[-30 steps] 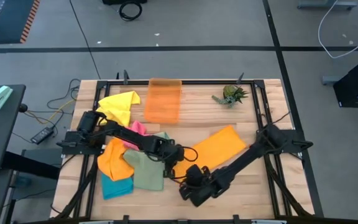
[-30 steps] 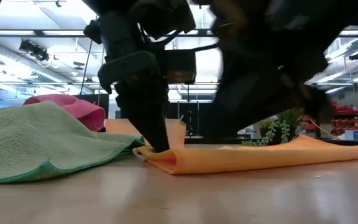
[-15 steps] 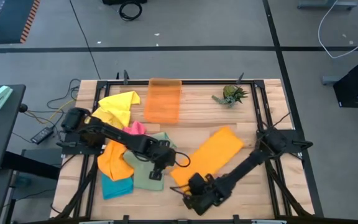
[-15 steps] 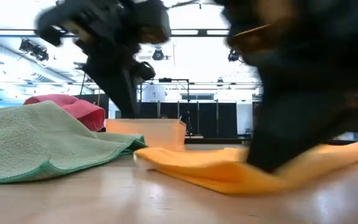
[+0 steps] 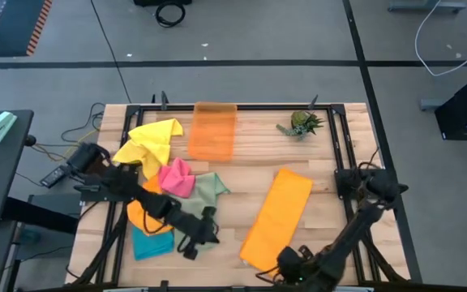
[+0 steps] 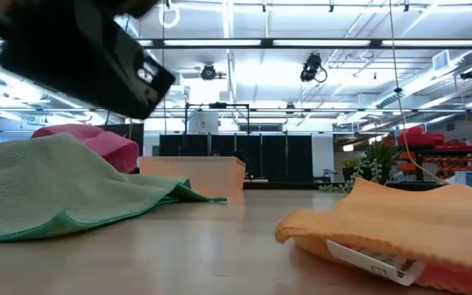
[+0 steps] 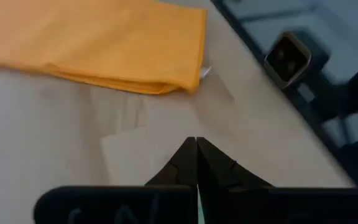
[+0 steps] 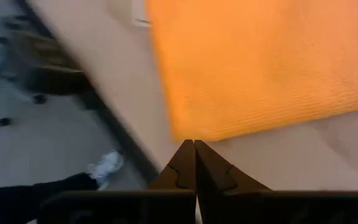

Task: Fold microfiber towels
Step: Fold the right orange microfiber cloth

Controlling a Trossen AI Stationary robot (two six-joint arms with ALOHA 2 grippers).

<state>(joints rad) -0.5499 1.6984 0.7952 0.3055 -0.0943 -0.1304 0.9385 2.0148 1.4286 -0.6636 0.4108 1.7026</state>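
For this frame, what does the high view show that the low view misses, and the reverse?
Only the high view shows the yellow microfiber towel, the teal microfiber towel, both arms whole, and the folded orange microfiber towel as a long strip. Only the low view shows the white label at that towel's near edge and the ceiling lights. Both show the sage green towel, the pink towel, the rigid orange tray and the spiky green plant.
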